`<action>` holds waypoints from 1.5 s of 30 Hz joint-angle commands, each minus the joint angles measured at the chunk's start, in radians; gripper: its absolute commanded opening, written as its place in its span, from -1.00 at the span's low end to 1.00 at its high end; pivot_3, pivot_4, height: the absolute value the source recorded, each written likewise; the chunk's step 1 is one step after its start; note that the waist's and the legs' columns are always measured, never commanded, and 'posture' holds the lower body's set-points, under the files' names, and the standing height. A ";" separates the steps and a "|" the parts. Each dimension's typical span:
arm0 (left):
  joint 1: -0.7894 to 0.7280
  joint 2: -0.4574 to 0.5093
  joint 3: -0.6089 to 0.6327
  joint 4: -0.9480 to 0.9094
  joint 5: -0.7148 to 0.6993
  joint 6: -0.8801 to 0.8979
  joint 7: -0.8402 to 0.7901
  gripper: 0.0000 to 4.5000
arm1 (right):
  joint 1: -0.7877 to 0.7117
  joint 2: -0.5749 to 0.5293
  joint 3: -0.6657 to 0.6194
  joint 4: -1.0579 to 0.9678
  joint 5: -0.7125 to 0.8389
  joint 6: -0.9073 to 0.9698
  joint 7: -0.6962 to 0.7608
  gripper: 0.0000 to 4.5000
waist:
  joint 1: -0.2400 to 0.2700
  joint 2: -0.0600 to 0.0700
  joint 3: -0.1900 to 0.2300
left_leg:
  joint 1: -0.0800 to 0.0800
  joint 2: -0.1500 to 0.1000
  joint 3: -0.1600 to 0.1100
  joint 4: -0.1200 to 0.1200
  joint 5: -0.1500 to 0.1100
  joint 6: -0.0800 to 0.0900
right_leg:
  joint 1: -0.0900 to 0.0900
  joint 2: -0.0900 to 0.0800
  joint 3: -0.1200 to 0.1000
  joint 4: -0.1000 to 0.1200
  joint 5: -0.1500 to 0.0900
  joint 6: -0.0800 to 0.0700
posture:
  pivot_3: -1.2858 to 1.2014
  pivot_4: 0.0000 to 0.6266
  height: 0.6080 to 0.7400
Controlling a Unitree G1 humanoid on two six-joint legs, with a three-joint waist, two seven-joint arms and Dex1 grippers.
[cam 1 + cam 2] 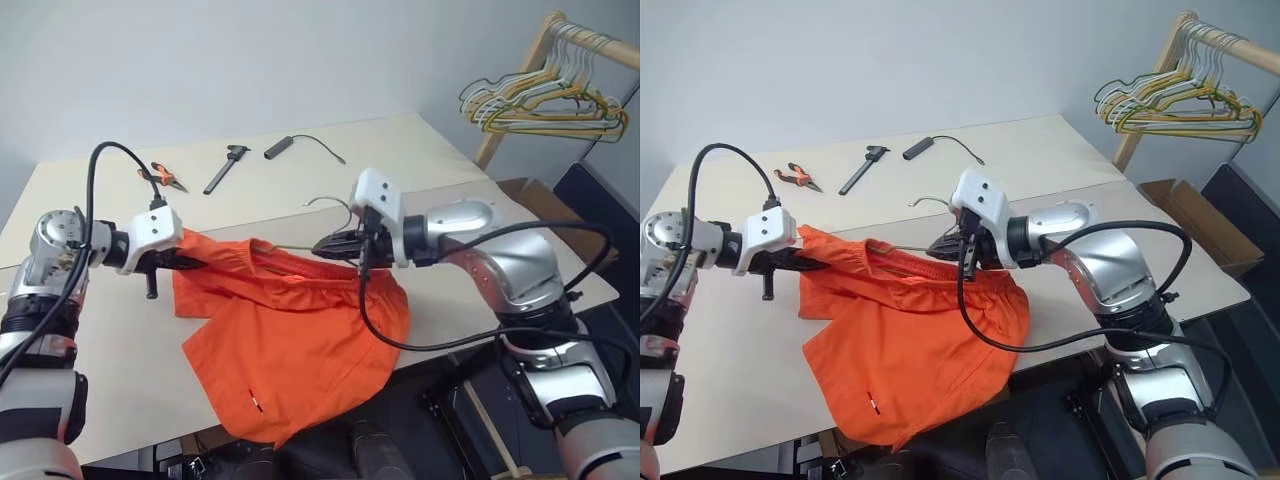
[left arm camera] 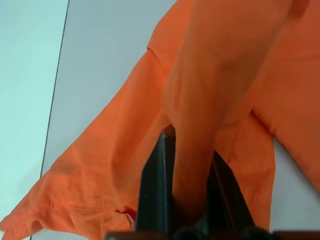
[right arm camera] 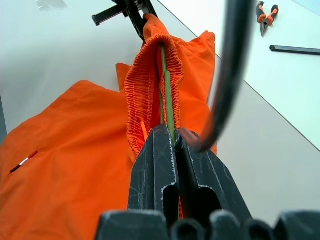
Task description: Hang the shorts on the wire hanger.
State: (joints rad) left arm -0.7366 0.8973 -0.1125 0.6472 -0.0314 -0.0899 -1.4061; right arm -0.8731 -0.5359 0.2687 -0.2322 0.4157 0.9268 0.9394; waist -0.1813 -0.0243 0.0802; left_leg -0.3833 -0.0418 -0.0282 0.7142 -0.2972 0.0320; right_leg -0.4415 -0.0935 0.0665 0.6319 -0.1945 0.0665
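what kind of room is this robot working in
Probably a lab or test room set up for laundry practice: a plain worktable, a wooden rack with a bunch of hangers, and pliers lying out.

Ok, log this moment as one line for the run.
left hand: shut on shorts waistband | right hand: shut on hanger | shorts: lifted between hands, rest draped over table edge

left tool [image 2: 192, 180] pinching shorts [image 2: 220, 75]
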 commanded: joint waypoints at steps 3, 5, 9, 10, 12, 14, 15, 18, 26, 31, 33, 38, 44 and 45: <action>0.004 0.014 0.031 -0.035 -0.022 0.000 0.011 -0.80 | -0.060 -0.032 -0.017 -0.011 0.005 0.023 0.008 -1.00 | -0.001 0.000 0.000 | 0.000 0.000 0.000 0.000 0.000 0.000 | 0.000 0.000 0.000 0.000 0.000 0.000 | -0.09 -0.87 1.00; -0.006 0.016 0.047 -0.037 -0.038 0.002 0.014 -0.58 | -0.069 -0.039 -0.009 -0.005 0.002 0.030 0.014 -1.00 | -0.001 0.000 0.000 | 0.000 0.000 0.000 0.000 0.000 0.000 | 0.000 0.000 0.000 0.000 0.000 0.000 | -0.09 -0.87 1.00; -0.027 0.037 0.079 -0.077 -0.105 0.017 -0.066 -0.02 | -0.081 -0.048 0.006 0.013 -0.004 0.035 0.025 -1.00 | -0.002 0.000 0.000 | 0.000 0.000 0.000 0.000 0.000 0.000 | 0.000 0.000 0.000 0.000 0.000 0.000 | -0.09 -0.88 1.00; -0.030 0.047 0.087 -0.092 -0.126 0.016 -0.097 0.14 | -0.083 -0.049 0.011 0.018 -0.008 0.034 0.026 -1.00 | -0.003 0.000 0.000 | -0.001 0.000 0.000 0.000 0.000 0.000 | -0.001 0.000 0.000 0.000 0.000 0.000 | -0.09 -0.88 1.00; -0.033 0.059 0.098 -0.117 -0.161 0.025 -0.143 0.43 | -0.088 -0.048 0.017 0.028 -0.010 0.032 0.028 -1.00 | -0.003 0.000 0.000 | -0.001 0.000 0.000 0.000 0.000 0.000 | -0.001 0.000 0.000 0.000 0.000 0.000 | -0.08 -0.88 1.00; -0.036 0.066 0.102 -0.142 -0.189 0.032 -0.185 0.71 | -0.093 -0.048 0.021 0.033 -0.010 0.030 0.030 -1.00 | -0.003 0.000 0.000 | -0.001 0.000 0.000 0.000 0.000 0.000 | -0.001 0.000 0.000 0.000 0.000 0.000 | -0.08 -0.88 1.00; -0.049 0.045 0.096 -0.157 -0.189 0.020 -0.176 0.84 | -0.100 -0.049 0.025 0.037 -0.010 0.029 0.035 -1.00 | -0.003 0.000 0.000 | -0.001 0.000 0.000 0.000 0.000 0.000 | -0.001 0.000 0.000 0.000 0.000 0.000 | -0.08 -0.89 1.00; -0.087 -0.027 0.056 -0.170 -0.164 -0.014 -0.151 0.98 | -0.119 -0.049 0.035 0.053 -0.015 0.022 0.050 -1.00 | 0.005 0.000 -0.001 | -0.001 0.000 0.000 0.000 0.000 0.000 | -0.001 0.000 0.000 0.000 0.000 0.000 | -0.08 -0.90 1.00; -0.230 -0.230 -0.087 -0.014 -0.028 -0.126 -0.116 0.98 | -0.195 -0.069 0.064 0.090 -0.025 0.025 0.107 -1.00 | -0.003 0.000 -0.002 | -0.002 -0.003 0.000 0.001 0.000 0.001 | 0.000 -0.002 -0.001 -0.001 0.001 0.001 | -0.11 -0.91 1.00; -0.290 -0.268 -0.120 0.123 0.033 -0.193 -0.098 0.80 | -0.229 -0.089 0.063 0.093 -0.031 0.031 0.127 -1.00 | -0.036 0.000 -0.003 | -0.002 -0.002 0.000 0.001 0.000 0.000 | -0.001 -0.002 0.000 0.000 0.001 0.001 | -0.13 -0.93 1.00; -0.306 -0.275 -0.119 0.165 0.046 -0.215 -0.093 0.59 | -0.234 -0.095 0.061 0.090 -0.033 0.033 0.131 -1.00 | -0.048 0.001 -0.003 | -0.002 -0.002 0.000 0.001 0.000 0.000 | -0.001 -0.002 0.000 0.000 0.001 0.001 | -0.14 -0.93 1.00; -0.335 -0.292 -0.110 0.234 0.053 -0.237 -0.085 -0.12 | -0.231 -0.104 0.055 0.080 -0.038 0.038 0.133 -1.00 | -0.067 0.001 -0.004 | -0.002 -0.002 0.000 0.001 0.000 0.000 | -0.001 -0.003 0.000 0.000 0.001 0.002 | -0.15 -0.96 1.00; -0.331 -0.306 -0.098 0.244 0.042 -0.227 -0.097 -0.96 | -0.228 -0.111 0.055 0.075 -0.035 0.042 0.130 -1.00 | -0.083 0.001 -0.005 | -0.002 -0.002 0.000 0.001 0.000 0.001 | -0.001 -0.004 0.000 0.000 0.001 0.002 | -0.15 -0.97 1.00; -0.328 -0.305 -0.098 0.243 0.042 -0.229 -0.098 -0.99 | -0.229 -0.111 0.055 0.075 -0.035 0.042 0.131 -1.00 | -0.084 0.001 -0.005 | -0.002 -0.002 0.000 0.001 0.000 0.001 | -0.001 -0.003 0.000 0.000 0.001 0.002 | -0.15 -0.97 1.00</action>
State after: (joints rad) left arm -1.0375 0.5841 -0.2340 0.8998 0.0239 -0.3095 -1.5067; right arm -1.0762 -0.6398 0.3482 -0.1240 0.3729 0.9647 1.0607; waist -0.2653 -0.0235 0.0757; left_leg -0.3857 -0.0440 -0.0284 0.7154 -0.2972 0.0325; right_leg -0.4425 -0.0970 0.0665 0.6320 -0.1932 0.0688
